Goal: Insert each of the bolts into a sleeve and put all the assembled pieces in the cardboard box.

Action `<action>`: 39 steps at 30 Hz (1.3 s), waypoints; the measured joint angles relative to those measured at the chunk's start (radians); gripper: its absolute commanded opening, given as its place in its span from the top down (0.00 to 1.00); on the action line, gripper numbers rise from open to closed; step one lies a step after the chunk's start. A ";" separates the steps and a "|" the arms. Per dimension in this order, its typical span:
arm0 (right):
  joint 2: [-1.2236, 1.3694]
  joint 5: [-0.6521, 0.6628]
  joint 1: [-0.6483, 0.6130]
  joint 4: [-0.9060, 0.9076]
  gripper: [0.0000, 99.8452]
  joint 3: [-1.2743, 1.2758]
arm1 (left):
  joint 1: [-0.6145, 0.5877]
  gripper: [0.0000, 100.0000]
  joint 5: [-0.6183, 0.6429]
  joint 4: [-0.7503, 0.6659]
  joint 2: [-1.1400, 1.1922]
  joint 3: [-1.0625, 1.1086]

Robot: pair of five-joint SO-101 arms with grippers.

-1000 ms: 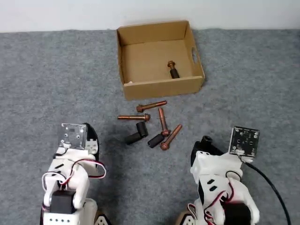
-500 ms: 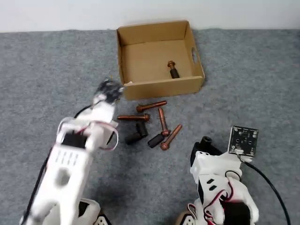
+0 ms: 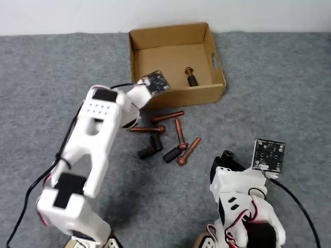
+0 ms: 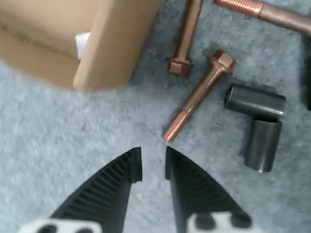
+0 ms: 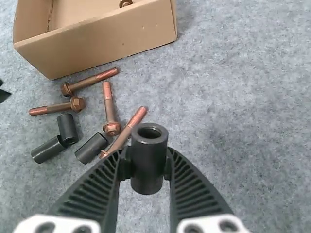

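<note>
- The left hand [image 4: 153,165] hovers low over the grey surface [image 3: 279,77], just in front of the near-left corner of the cardboard box [image 3: 176,97]. Its fingers are spread only a little, and nothing is between them.
- The threaded tip of the nearest bolt [image 4: 197,99] lies just beyond those fingertips. Its head points towards two dark sleeves [image 4: 255,101] that lie touching at an angle.
- The right hand [image 5: 146,155] is at the near right of the surface and pinches a held sleeve [image 5: 148,141]. The sleeve stands upright between the fingers, with its open bore facing the wrist camera.
- Four loose bolts [image 3: 166,117] lie scattered on the surface just in front of the box's near wall. Three loose sleeves [image 3: 146,152] are among them, on their near-left side.
- One assembled piece [image 3: 191,76], a bolt seated in a sleeve, lies on the box floor towards its right side.
</note>
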 measured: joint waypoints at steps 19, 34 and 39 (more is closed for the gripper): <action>0.000 0.000 0.000 0.000 0.99 0.000 | 0.100 0.89 -0.170 0.345 0.612 -0.698; 0.000 0.000 0.000 0.000 0.99 0.000 | 0.155 0.89 -0.166 0.526 0.821 -1.079; 0.000 0.000 0.000 0.000 0.99 0.000 | 0.161 0.89 -0.166 0.528 0.810 -1.059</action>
